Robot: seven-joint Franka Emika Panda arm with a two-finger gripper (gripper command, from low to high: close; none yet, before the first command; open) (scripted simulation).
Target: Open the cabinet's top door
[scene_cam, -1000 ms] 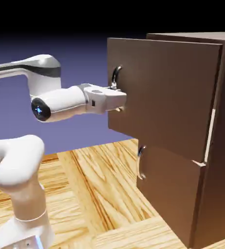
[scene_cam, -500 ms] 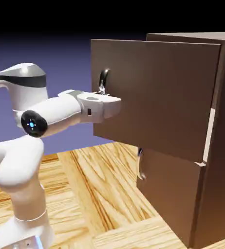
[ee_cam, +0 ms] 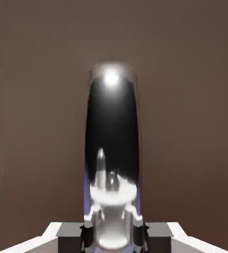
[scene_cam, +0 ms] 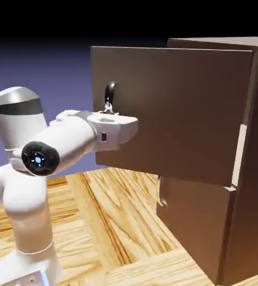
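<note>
1. Exterior view: top door (scene_cam: 173, 114) stands swung out from the cabinet (scene_cam: 254, 167), above the lower door (scene_cam: 195, 220).
2. Jaws (ee_cam: 114, 237) closed on the top door's handle (ee_cam: 112, 128), near one end.
3. Opening judged well advanced; final angle unconfirmed.
4. Outstanding, in my judgement: any remaining outward swing, then release of the handle.
</note>
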